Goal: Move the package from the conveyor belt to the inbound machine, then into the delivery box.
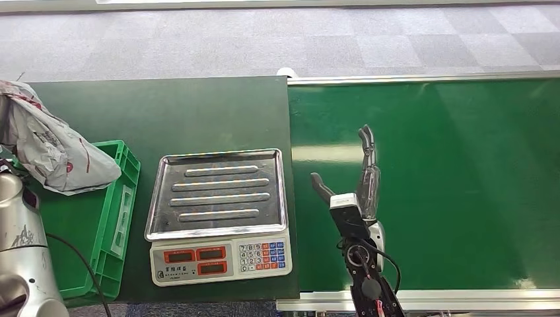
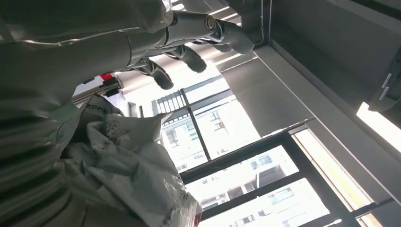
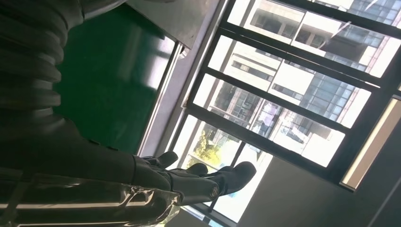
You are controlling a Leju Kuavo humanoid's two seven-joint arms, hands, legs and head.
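Observation:
A crumpled grey package [image 1: 56, 148] with red print hangs over the far left corner of the green delivery box [image 1: 109, 218]. In the left wrist view the package [image 2: 127, 161] bunches against my left hand [image 2: 156, 42], which is open, and the dark fingers [image 2: 189, 56] stretch out past it. My silver left arm [image 1: 20, 251] rises at the lower left. The inbound machine [image 1: 218, 162], a scale with a steel tray, stands bare between box and belt. My right hand [image 1: 360, 181] hovers open over the green conveyor belt [image 1: 449, 185], holding nothing; its fingers [image 3: 189, 179] are straight.
The scale's keypad and red displays [image 1: 224, 257] face the near table edge. The belt's metal rails [image 1: 422, 79] run along its far and near sides. Grey carpet [image 1: 264, 39] lies beyond the dark green table [image 1: 165, 112].

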